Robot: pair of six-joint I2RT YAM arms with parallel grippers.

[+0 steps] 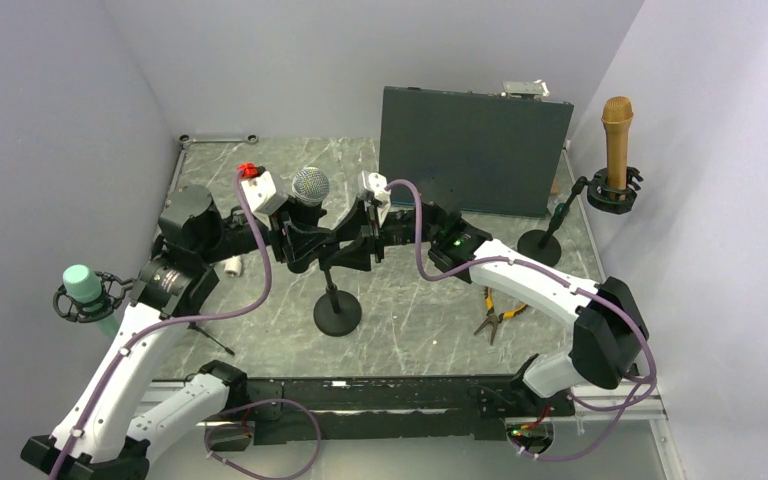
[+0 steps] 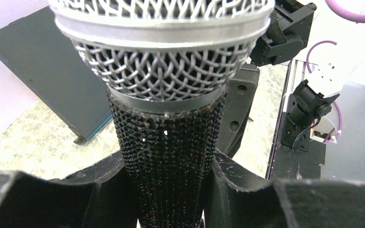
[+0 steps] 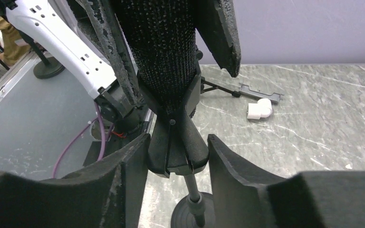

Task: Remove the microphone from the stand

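1. Right, the microphone [image 1: 310, 187] stands upright in the clip [image 3: 173, 142] of its stand [image 1: 337, 318], in the middle of the worktop [image 1: 410, 320], with its silver mesh head on top.
2. Your left gripper [image 1: 307, 236] is clamped on the microphone's black body just under the head. The left wrist view shows its fingers [image 2: 104, 183] pressed against the textured handle on both sides.
3. Your right gripper [image 3: 176, 156] comes in from the opposite side and lower down, with one finger on each side of the clip.
4. Those right fingers [image 3: 123, 180] sit very close to the clip. You get no clear answer here: I cannot tell whether they pinch it or only flank it.
5. The stand's round base sits flat on the marbled worktop, with the thin pole rising straight up to the clip.
6. A pair of pliers [image 1: 495, 318] lies on the right side of the worktop, towards the near edge.
7. A small white fitting [image 3: 259, 109] lies towards the left edge, beside your left arm.
8. A dark panel [image 1: 475, 150] stands along the far edge.
9. A gold microphone [image 1: 617, 140] is upright on its own stand at the right edge, and a teal-headed microphone [image 1: 85, 290] sits in a ring mount beyond the left edge.
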